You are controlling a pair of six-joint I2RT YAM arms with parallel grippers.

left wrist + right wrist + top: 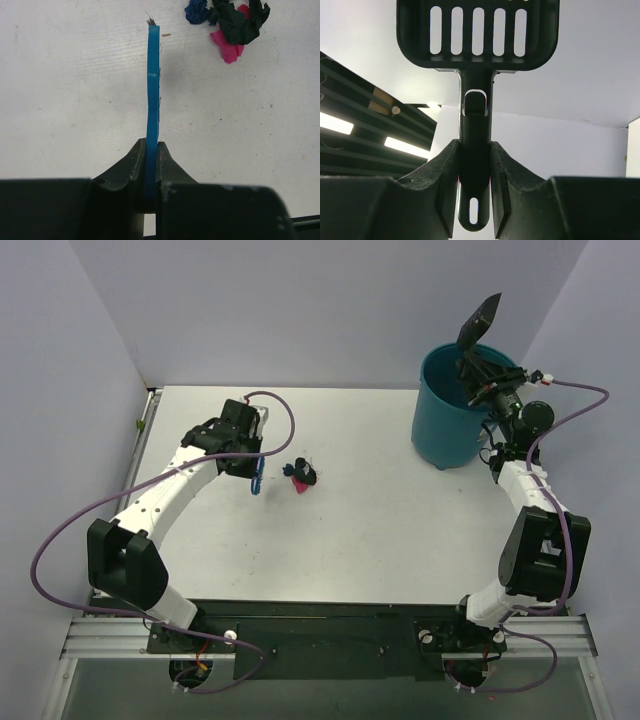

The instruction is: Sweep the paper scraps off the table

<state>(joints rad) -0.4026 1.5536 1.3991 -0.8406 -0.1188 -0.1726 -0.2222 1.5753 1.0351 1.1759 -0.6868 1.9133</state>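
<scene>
A small clump of paper scraps, pink, dark blue and black, lies on the white table near its middle left; it also shows in the left wrist view. My left gripper is shut on the blue hand brush, which points down just left of the scraps. My right gripper is shut on the handle of the black slotted scoop, raised upright above the teal bin at the back right.
The teal round bin stands on the table's far right. Grey walls close in the back and sides. The metal rail with both arm bases runs along the near edge.
</scene>
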